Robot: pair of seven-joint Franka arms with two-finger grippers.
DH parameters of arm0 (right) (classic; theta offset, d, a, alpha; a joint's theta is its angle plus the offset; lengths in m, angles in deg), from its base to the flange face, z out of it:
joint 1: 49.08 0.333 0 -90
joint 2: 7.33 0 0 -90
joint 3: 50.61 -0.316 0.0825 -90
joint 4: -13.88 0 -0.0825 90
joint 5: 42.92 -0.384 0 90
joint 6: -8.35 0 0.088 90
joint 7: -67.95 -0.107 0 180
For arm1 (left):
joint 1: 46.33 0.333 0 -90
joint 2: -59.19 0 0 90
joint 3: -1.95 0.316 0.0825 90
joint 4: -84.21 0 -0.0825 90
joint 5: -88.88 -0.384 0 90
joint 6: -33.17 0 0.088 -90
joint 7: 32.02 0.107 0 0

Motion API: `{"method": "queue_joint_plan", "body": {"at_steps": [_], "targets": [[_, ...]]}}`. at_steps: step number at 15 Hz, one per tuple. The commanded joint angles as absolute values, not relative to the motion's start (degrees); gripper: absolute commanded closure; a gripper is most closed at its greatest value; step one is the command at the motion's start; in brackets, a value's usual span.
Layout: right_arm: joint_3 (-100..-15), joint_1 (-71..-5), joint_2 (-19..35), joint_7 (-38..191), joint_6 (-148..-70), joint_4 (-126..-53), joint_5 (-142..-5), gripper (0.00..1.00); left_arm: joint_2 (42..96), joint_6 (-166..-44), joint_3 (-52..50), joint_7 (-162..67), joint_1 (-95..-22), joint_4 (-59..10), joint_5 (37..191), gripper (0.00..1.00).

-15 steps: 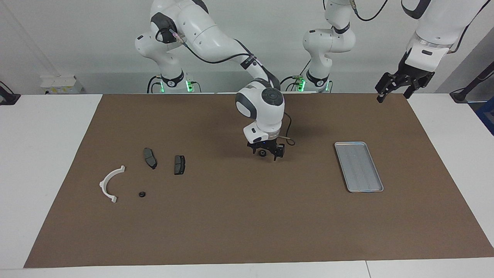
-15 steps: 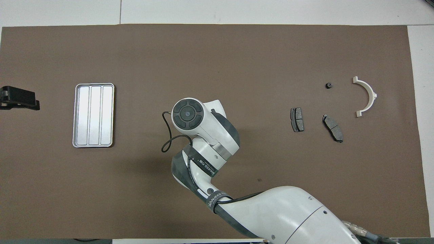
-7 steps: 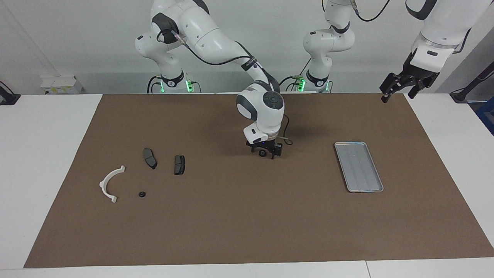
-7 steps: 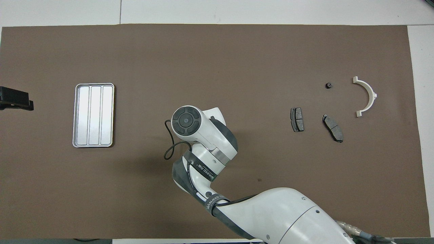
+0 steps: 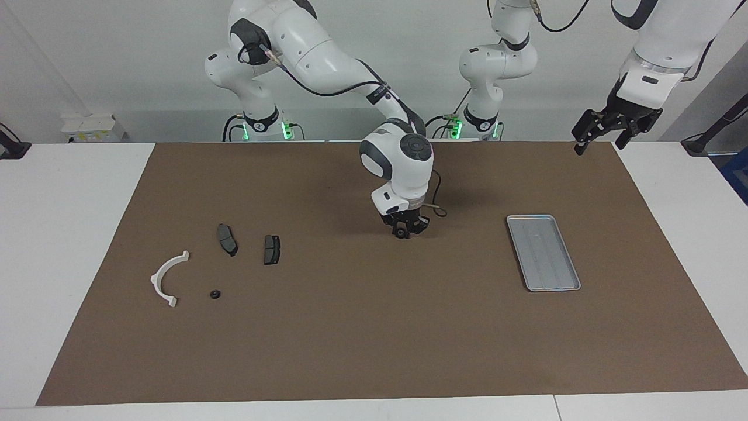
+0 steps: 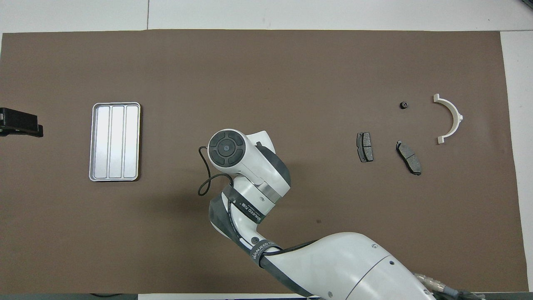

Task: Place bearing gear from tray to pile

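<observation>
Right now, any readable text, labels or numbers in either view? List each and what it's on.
"WANJEED": partly legible print on the black strap around the right arm, overhead view.
A second black strap nearer the wrist carries print too small to read.
Nothing legible on the tray, the brake pads or the white bracket.

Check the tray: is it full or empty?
Empty. The tray shows only bare ridged metal; the right gripper is closing on a bearing gear over the mat.
</observation>
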State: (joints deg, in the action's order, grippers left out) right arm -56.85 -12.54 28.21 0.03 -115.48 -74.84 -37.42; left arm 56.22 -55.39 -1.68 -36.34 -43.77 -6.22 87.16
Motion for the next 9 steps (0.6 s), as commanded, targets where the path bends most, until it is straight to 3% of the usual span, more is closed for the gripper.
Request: {"method": "queue_joint_plan", "body": {"at_steps": [1, 5, 9], "targets": [[-56.9, -13.3, 28.3, -0.1, -115.6, -76.0, -37.8, 1.00, 54.8, -54.3, -2.3, -34.8, -42.4, -7.5, 88.2, 0.00], [-56.8, -13.8, 28.2, 0.5, -111.9, -73.3, -36.9, 1.00, 53.9, -54.1, -2.2, -34.8, -43.0, -8.9, 88.2, 0.00], [-56.8, -21.2, 26.4, 16.8, -95.9, -64.2, -36.9, 1.00, 53.8, -52.1, -2.3, -34.3, -43.0, -9.0, 88.2, 0.00]]}}
